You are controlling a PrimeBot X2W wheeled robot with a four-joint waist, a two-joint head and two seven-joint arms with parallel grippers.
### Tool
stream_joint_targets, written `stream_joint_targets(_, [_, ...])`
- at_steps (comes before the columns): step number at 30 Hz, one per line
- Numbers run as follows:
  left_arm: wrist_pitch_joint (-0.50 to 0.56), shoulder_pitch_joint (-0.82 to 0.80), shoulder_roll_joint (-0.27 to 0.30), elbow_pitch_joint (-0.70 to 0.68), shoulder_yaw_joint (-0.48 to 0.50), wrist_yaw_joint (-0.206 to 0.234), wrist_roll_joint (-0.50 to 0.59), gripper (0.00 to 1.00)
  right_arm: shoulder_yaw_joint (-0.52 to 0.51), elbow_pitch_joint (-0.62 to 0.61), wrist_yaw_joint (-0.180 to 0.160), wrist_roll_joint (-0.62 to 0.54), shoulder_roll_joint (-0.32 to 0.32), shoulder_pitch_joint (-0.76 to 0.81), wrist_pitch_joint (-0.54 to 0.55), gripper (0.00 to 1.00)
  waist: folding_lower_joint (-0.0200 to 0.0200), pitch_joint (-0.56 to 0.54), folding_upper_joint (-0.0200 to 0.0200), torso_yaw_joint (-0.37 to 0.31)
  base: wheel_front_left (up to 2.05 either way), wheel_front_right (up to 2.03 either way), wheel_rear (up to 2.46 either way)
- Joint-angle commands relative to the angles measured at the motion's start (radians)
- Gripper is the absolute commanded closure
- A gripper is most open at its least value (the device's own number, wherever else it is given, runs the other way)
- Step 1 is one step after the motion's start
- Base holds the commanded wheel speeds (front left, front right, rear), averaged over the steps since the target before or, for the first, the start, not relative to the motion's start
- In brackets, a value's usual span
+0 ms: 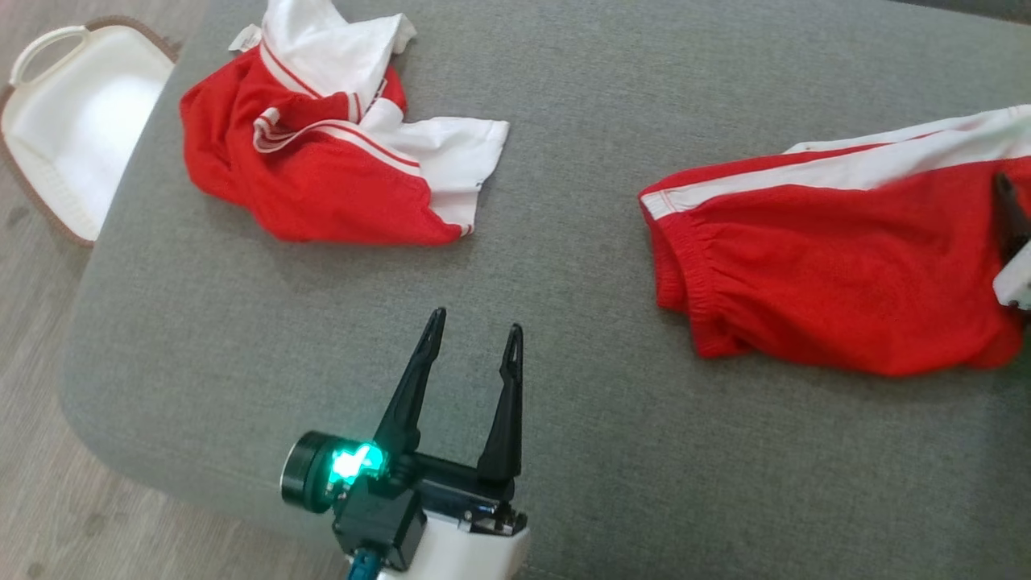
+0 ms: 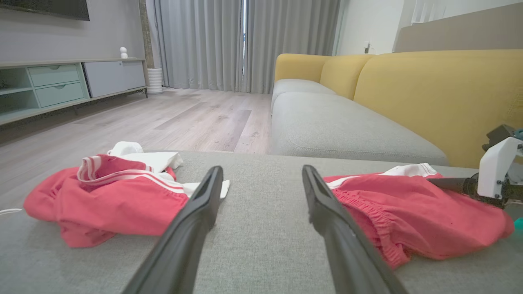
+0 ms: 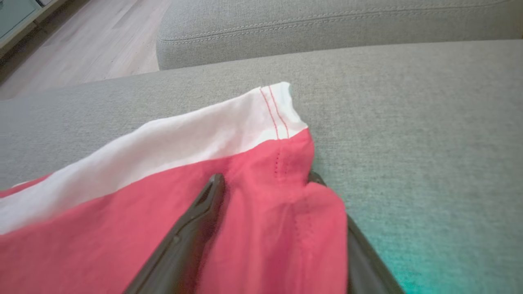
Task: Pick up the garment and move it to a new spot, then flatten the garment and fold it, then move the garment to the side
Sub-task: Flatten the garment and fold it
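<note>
Right now I have the left fingers (image 1: 415, 379) hovering over bare fabric near the front edge of the grey woven cushion (image 1: 564, 242). They are spread wide and hold nothing. From the left wrist view they point across the cushion between the two pieces of clothing and touch neither.

Over at the cushion's right edge lie the red shorts with a white side stripe (image 1: 830, 266), roughly flat. The gathered waistband faces the middle of the cushion and the stripe runs along the far side. The right fingers (image 3: 196, 220) are at the hem end of these shorts, also spread wide. A raised ridge of red cloth sits between them. One finger lies on top of the fabric, and the other is partly tucked under a fold beside the bare cushion. I see no pinch on the cloth, so I read them as parted around it, not clamped.

Toward the far left corner sits a crumpled red and white garment (image 1: 322, 161), bunched in a heap and well apart from the shorts. Just past that corner a white plastic basket with a loop handle (image 1: 48, 40) stands on the pale wood floor (image 1: 32, 403). Beyond the cushion, the left wrist view takes in a sofa with a yellow backrest (image 2: 429, 94).
</note>
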Motion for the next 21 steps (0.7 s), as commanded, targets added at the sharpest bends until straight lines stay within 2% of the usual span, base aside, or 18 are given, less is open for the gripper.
stream_joint_targets(1, [-0.005, -0.025, -0.006, -0.033, 0.025, -0.003, 0.003, 0.00, 0.030, -0.012, 0.008, 0.012, 0.008, 0.040, 0.020, 0.00, 0.0000, 0.000, 0.0000, -0.004, 0.00, 0.00, 0.00])
stream_joint_targets(2, [-0.005, -0.028, -0.006, -0.033, 0.023, -0.002, 0.003, 0.00, 0.039, -0.023, 0.008, 0.026, 0.008, 0.045, 0.034, 0.01, 0.0000, 0.002, 0.0000, -0.006, 0.00, 0.00, 0.00])
stream_joint_targets(3, [-0.005, -0.031, -0.006, -0.033, 0.022, -0.001, 0.002, 0.00, 0.046, -0.033, 0.008, 0.039, 0.006, 0.048, 0.046, 0.18, 0.0000, 0.003, 0.0000, -0.009, 0.00, 0.00, 0.00])
stream_joint_targets(5, [-0.005, -0.039, -0.006, -0.033, 0.021, 0.002, 0.002, 0.00, 0.061, -0.052, 0.008, 0.059, -0.003, 0.051, 0.058, 0.94, 0.0000, 0.008, 0.0000, -0.013, 0.00, 0.00, 0.00])
stream_joint_targets(6, [-0.005, -0.042, -0.006, -0.033, 0.021, 0.003, 0.003, 0.00, 0.066, -0.059, 0.008, 0.066, -0.010, 0.050, 0.056, 1.00, 0.0000, 0.011, 0.0000, -0.015, 0.00, 0.00, 0.00])
stream_joint_targets(11, [-0.005, -0.049, -0.006, -0.024, 0.027, 0.006, 0.007, 0.00, 0.059, -0.041, 0.008, 0.082, -0.025, 0.014, -0.019, 1.00, 0.0000, 0.003, 0.0000, -0.063, 0.00, 0.00, 0.00])
stream_joint_targets(16, [-0.005, -0.050, -0.006, -0.014, 0.041, -0.002, 0.013, 0.00, 0.076, -0.022, 0.008, 0.082, -0.028, 0.005, -0.049, 1.00, 0.0000, -0.026, 0.0000, -0.156, 0.00, 0.00, 0.00])
stream_joint_targets(21, [-0.005, -0.056, -0.006, -0.007, 0.052, -0.011, 0.016, 0.00, 0.089, -0.020, 0.008, 0.081, -0.062, 0.006, -0.084, 1.00, 0.0000, -0.050, 0.0000, -0.248, 0.00, 0.00, 0.00])
